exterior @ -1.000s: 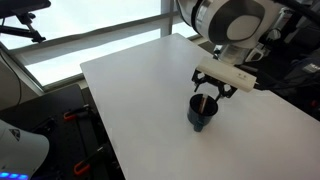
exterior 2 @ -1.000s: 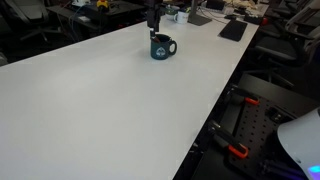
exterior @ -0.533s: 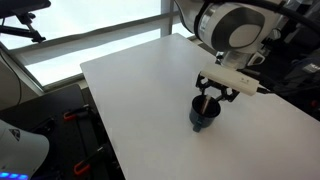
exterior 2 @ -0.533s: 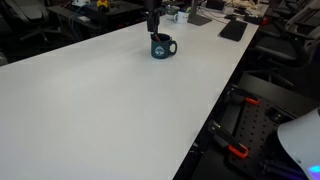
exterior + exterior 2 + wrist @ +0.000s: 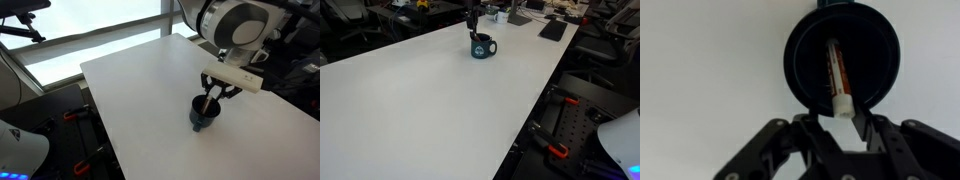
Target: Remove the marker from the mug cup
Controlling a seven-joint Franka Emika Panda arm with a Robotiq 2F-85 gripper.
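The dark mug cup (image 5: 203,115) stands on the white table (image 5: 140,90), and in an exterior view its handle (image 5: 492,46) points sideways. From above, the wrist view looks into the mug cup (image 5: 800,60). The orange-brown marker (image 5: 837,72) leans inside it, its pale end at the rim nearest me. My gripper (image 5: 838,118) hangs straight over the mug cup, its two fingers narrowed to either side of that pale end. A thin gap seems to show on one side, so contact is unclear. In both exterior views the gripper (image 5: 212,95) (image 5: 473,22) sits just above the mug cup.
The table edge (image 5: 100,120) drops off toward a window side. Desk clutter, a dark keyboard-like slab (image 5: 553,30) and chairs stand beyond the far end. A robot base with red clamps (image 5: 560,150) sits below the table edge.
The fingers have drawn together around the marker's top end over the last second. The arm has shifted only slightly; the mug cup has also moved slightly.
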